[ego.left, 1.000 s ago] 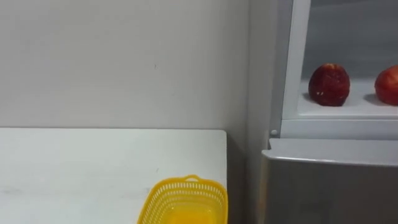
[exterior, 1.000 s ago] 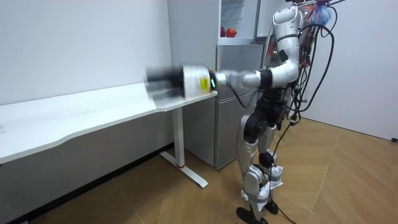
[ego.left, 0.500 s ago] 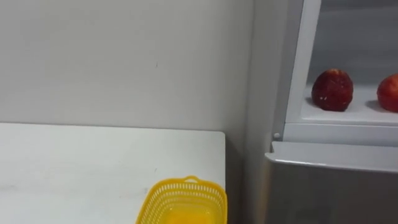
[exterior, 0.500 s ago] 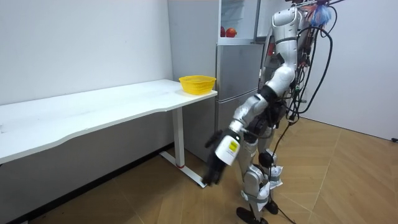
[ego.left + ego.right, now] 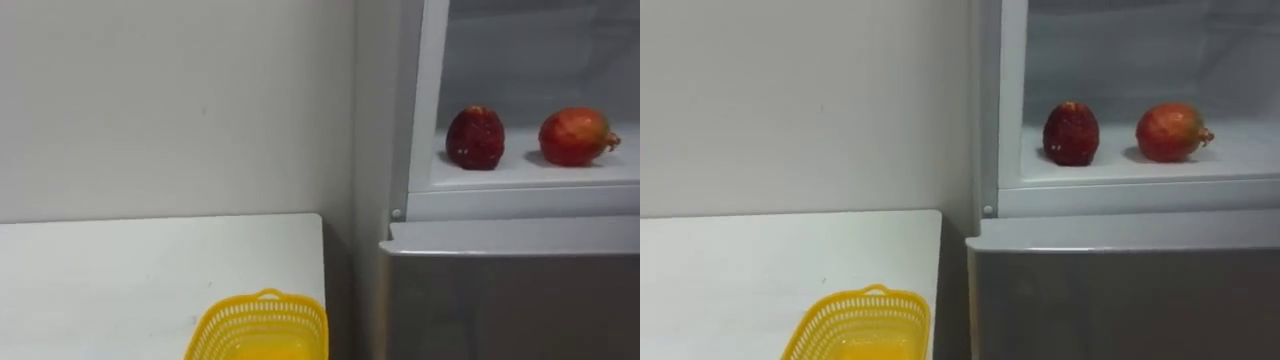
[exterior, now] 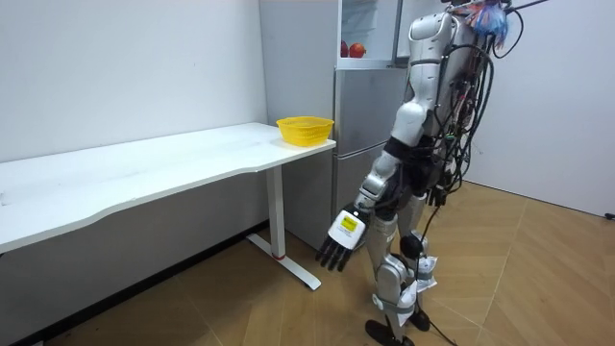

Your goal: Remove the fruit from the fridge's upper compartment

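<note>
Two red fruits lie on the white shelf [image 5: 520, 176] of the open upper fridge: a dark red one [image 5: 475, 138] on the left and a brighter red pomegranate [image 5: 572, 136] to its right. In the room view they show as small red spots [image 6: 352, 49] high in the fridge. I stand facing the fridge, beside the end of the table. My left hand [image 6: 338, 252] hangs low at my side on the room view's left, its fingers straight and nothing in it.
A yellow mesh basket [image 5: 262, 325] sits on the near corner of the white table [image 5: 120, 280], just left of the fridge. The grey lower fridge door [image 5: 500, 300] is closed below the shelf. The open upper door [image 6: 407, 29] stands by my head.
My left arm has swung down from stretched out over the table to hanging at my side. The eye view has turned right, so both fruits show fully.
</note>
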Motion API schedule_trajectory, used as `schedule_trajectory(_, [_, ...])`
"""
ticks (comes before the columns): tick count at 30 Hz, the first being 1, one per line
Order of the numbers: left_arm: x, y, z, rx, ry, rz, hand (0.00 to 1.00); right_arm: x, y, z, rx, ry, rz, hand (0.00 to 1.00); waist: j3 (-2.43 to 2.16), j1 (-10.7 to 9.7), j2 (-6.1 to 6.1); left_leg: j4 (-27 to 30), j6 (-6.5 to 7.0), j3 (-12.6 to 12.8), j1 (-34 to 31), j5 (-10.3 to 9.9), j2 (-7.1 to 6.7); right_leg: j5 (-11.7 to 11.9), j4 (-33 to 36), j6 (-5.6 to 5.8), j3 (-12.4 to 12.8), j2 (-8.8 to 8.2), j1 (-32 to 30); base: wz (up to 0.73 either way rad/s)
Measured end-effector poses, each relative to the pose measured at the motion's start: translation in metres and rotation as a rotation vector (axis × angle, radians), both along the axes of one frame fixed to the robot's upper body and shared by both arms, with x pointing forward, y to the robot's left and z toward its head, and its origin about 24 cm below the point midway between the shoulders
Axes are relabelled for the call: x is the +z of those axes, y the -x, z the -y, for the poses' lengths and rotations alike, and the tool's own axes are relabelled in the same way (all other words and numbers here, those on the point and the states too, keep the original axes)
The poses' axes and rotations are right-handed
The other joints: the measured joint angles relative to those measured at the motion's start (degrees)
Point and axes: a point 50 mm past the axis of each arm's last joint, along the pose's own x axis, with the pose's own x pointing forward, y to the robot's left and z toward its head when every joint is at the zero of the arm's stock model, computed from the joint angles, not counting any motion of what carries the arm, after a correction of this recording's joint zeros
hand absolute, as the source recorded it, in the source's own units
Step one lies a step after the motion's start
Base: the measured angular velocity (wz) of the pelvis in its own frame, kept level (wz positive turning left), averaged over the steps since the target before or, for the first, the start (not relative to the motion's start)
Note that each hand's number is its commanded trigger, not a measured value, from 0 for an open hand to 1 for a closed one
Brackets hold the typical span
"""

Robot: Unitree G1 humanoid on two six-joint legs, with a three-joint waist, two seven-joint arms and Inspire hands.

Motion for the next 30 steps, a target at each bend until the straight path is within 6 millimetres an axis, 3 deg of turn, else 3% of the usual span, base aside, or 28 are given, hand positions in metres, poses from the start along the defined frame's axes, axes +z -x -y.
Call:
schedule_trajectory(10, [0.0,-0.023,0.013,-0.226,0.033,0.022,0.0,-0.001,-0.017,-0.008,0.024,0.022,0.077,0.0,-0.02,-1.3,-0.95,0.05,0.01,1.92,-0.19,0.01,-0.05,0.03,0.17,0.1,1.84,0.0,-1.15,-0.11])
schedule_trajectory(12, [0.0,-0.024,0.014,-0.234,0.033,0.024,0.0,0.002,-0.028,-0.007,0.032,0.046,0.134,0.0,-0.04,-1.29,-0.87,0.06,0.02,2.21,-0.56,0.02,0.0,0.01,0.71,0.12,2.42,0.05,-2.03,-0.16])
schedule_trajectory(15, [0.001,-0.027,0.016,-0.25,0.036,0.036,0.0,0.012,-0.061,-0.004,0.049,0.097,0.3,0.0,-0.03,-1.2,-0.65,0.07,0.03,3.44,-1.04,0.04,0.15,0.3,0.9,0.14,3.28,0.22,-2.94,-0.17])
schedule_trajectory(17, [0.001,-0.029,0.016,-0.277,0.029,0.055,0.0,0.033,-0.1,-0.006,0.061,0.124,0.525,0.0,0.04,-1.24,-0.46,0.06,0.03,3.49,-0.87,0.04,0.13,0.41,0.9,0.23,3.65,0.25,-3.16,-0.07])
schedule_trajectory(18, [0.002,-0.03,0.016,-0.279,0.027,0.061,0.0,0.04,-0.11,-0.007,0.066,0.129,0.589,0.0,0.06,-1.24,-0.43,0.06,0.03,3.48,-0.91,0.04,0.13,0.43,0.88,0.25,3.69,0.26,-3.23,0.0])
schedule_trajectory(20, [0.003,-0.032,0.016,-0.28,0.019,0.084,0.0,0.071,-0.143,-0.016,0.078,0.145,0.846,0.0,0.19,-1.3,-0.29,0.07,0.03,3.45,-1.02,0.04,0.13,0.44,0.81,0.28,3.71,0.29,-3.29,0.02])
schedule_trajectory(22, [0.003,-0.032,0.016,-0.281,0.006,0.091,0.0,0.091,-0.161,-0.025,0.094,0.147,0.995,0.0,0.18,-1.29,-0.49,0.07,0.03,3.4,-1.22,0.04,0.15,0.44,0.7,0.28,3.63,0.31,-3.42,0.0])
schedule_trajectory(23, [0.004,-0.031,0.016,-0.282,0.004,0.098,0.0,0.104,-0.168,-0.03,0.109,0.148,1.07,0.0,-0.05,-1.27,-0.47,0.07,0.03,3.52,-1.36,0.04,0.15,0.45,0.69,0.29,3.66,0.31,-3.61,0.0])
schedule_trajectory(25, [0.005,-0.03,0.016,-0.283,0.002,0.123,0.0,0.111,-0.164,-0.03,0.1,0.172,1.099,0.0,-0.25,-1.19,-0.27,0.01,0.03,3.55,-1.48,0.04,0.13,0.51,0.7,0.32,4.09,0.39,-3.89,-0.09])
schedule_trajectory(27, [0.005,-0.025,0.016,-0.281,0.003,0.122,0.0,0.12,-0.158,-0.031,0.101,0.188,1.142,0.0,-0.1,-1.21,0.06,0.01,0.03,3.96,-1.44,0.04,0.12,0.54,0.79,0.35,4.77,0.43,-4.05,-0.21])
schedule_trajectory(30, [0.005,-0.021,0.016,-0.281,0.004,0.115,0.0,0.141,-0.167,-0.035,0.108,0.203,1.265,0.0,-0.08,-2.16,0.35,-0.01,0.03,4.82,-1.32,0.04,0.18,0.68,0.86,0.35,5.75,0.58,-4.06,-0.19])
